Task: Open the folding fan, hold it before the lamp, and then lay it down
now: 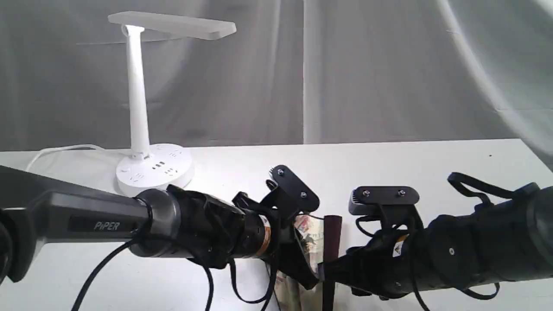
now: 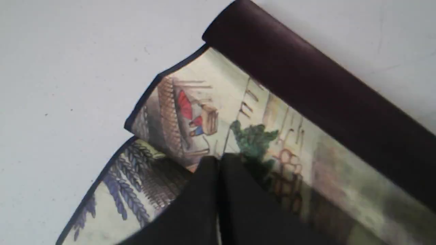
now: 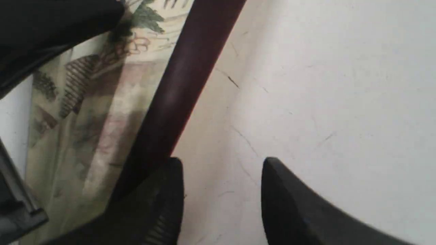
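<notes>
The folding fan [image 2: 221, 102] lies partly spread on the white table [image 1: 389, 164], a pincer at each side.
Nearest, the left pincer [image 2: 219, 160] is clenched, tips together on the painted leaf; whether it pinches a pleat I cannot tell. The right pincer [image 3: 223, 163] stands released, bare table between its fingers, one finger just beside the maroon guard [image 3: 184, 78]. Farther back stands the lamp [image 1: 138, 99], well apart.
</notes>
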